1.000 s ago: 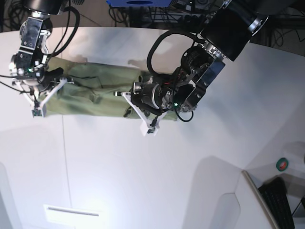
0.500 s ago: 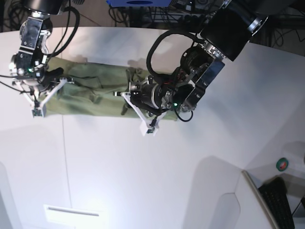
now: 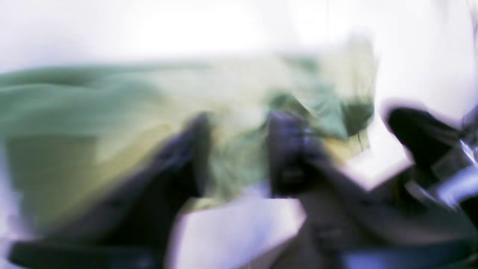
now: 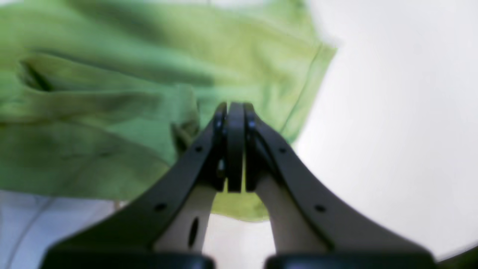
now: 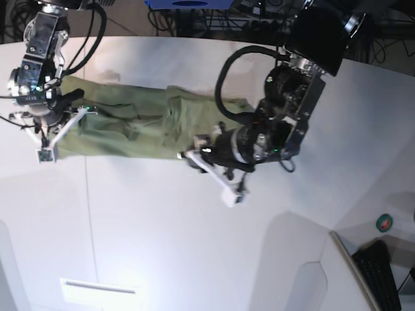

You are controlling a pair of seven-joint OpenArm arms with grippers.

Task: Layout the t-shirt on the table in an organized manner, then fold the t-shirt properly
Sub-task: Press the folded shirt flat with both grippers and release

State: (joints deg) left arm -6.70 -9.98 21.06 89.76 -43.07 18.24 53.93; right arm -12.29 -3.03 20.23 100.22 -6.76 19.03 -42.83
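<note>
Cloth first: the green t-shirt lies in a long bunched strip on the white table. The right gripper hangs over one end of it — jaws pressed together, holding nothing. The left gripper sits at the other end — that wrist view is too blurry to tell its jaws.

I work in what looks like a robotics lab or test room. My two arms reach over a large, bare white table with a curved edge. Behind its far edge lie tangled black cables and dark equipment, beside a blue object. At the lower right sits a black keyboard and a small round green and red item, possibly a button; it is too small to tell.
</note>
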